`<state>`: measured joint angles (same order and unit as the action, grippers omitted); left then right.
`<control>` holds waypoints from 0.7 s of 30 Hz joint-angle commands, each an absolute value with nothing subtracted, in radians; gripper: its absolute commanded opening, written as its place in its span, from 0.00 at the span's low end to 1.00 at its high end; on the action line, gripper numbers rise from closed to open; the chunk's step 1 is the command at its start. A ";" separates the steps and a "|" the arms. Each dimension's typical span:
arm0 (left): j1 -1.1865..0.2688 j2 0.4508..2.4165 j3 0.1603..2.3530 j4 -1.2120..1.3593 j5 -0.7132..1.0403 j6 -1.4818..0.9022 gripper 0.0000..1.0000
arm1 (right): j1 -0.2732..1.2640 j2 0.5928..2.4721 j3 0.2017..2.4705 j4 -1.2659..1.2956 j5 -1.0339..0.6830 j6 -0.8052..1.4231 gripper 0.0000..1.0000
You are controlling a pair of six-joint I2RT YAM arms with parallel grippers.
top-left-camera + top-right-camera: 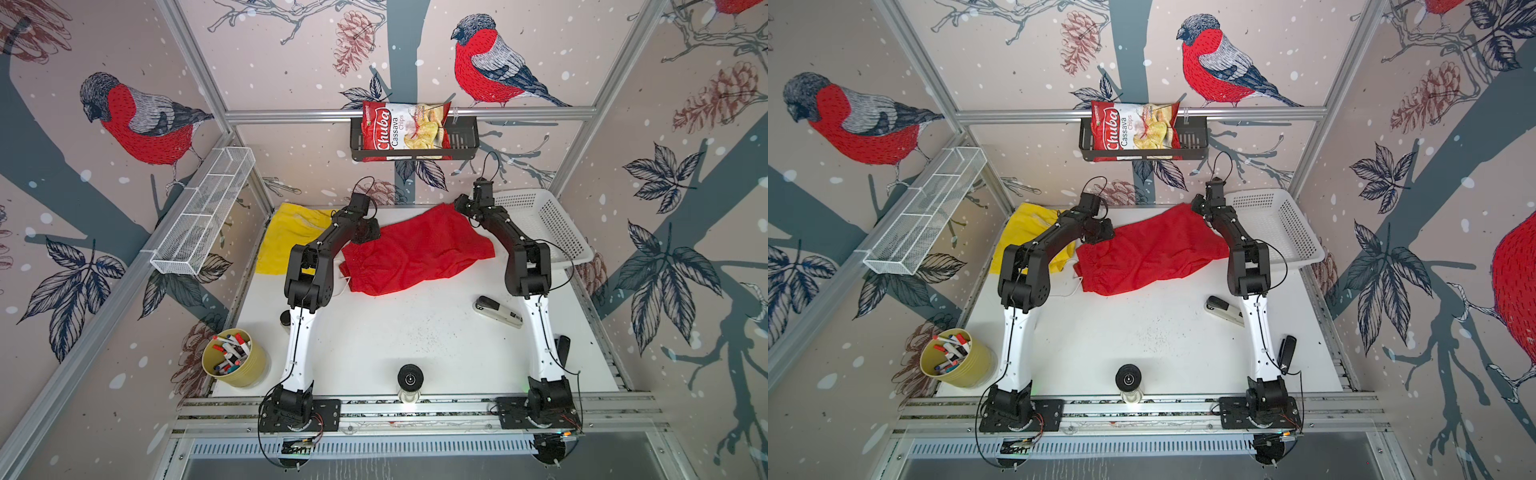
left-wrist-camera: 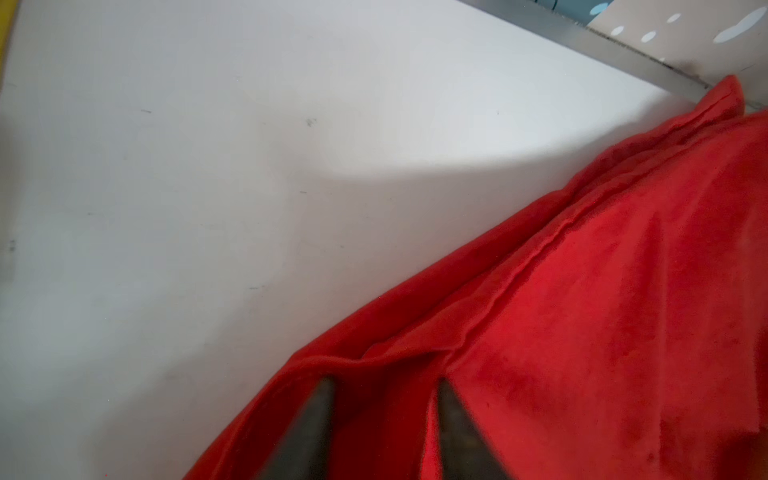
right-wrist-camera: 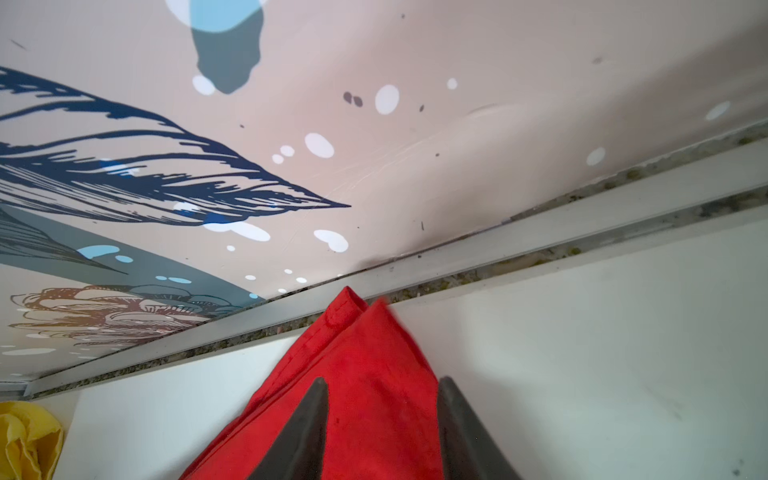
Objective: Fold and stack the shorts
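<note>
Red shorts (image 1: 419,249): spread flat but creased on the far half of the table (image 1: 395,345), one corner reaching the back edge. Yellow shorts (image 1: 282,241): folded at the far-left corner, just beside the red pair, partly hidden by the left arm.

Left gripper (image 2: 384,384): over the left edge of the red shorts, fingers (image 2: 320,419) apart, red cloth showing in the gap. Contact with the cloth: cannot tell. Right gripper (image 3: 382,380): at the far corner of the red shorts, close to the back rail, fingers (image 3: 307,424) apart, cloth showing between them.

Table: white, flat, dotted with dark specks toward the middle. Basket (image 1: 540,224): white lattice, far-right corner, just beside the right arm. Stapler (image 1: 498,311): near-right area, apart from the shorts. Cup (image 1: 232,357): yellow, filled with markers, off the near-left corner.

Enclosure: aluminium frame (image 1: 407,114), walls papered with red-breasted birds, pine cones and leaves. Wire rack (image 1: 203,212): white, on the left wall. Shelf (image 1: 461,145): black, on the back wall, holding a chips bag (image 1: 403,129).
</note>
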<state>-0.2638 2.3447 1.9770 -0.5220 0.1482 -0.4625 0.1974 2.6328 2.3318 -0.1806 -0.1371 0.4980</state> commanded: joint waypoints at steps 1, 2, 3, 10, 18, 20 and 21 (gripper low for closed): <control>-0.260 2.296 1.984 -0.553 0.143 -0.469 0.61 | 0.208 2.574 2.319 -0.170 -0.105 0.465 0.47; -0.260 2.275 1.977 -0.559 0.141 -0.469 0.63 | 0.215 2.542 2.297 -0.178 -0.080 0.451 0.47; -0.260 2.247 1.963 -0.564 0.133 -0.470 0.64 | 0.221 2.504 2.265 -0.182 -0.058 0.432 0.48; -0.260 1.917 1.575 -0.438 0.054 -0.531 0.68 | 0.333 2.199 1.938 -0.190 0.053 0.323 0.57; -0.255 1.597 1.098 -0.343 -0.100 -0.607 0.51 | 0.664 1.991 1.632 -0.142 0.162 0.190 0.61; -0.245 1.566 1.040 -0.318 -0.094 -0.609 0.51 | 0.750 2.003 1.641 -0.159 0.141 0.181 0.62; -0.242 1.555 1.021 -0.303 -0.091 -0.613 0.51 | 0.783 2.016 1.655 -0.171 0.136 0.178 0.62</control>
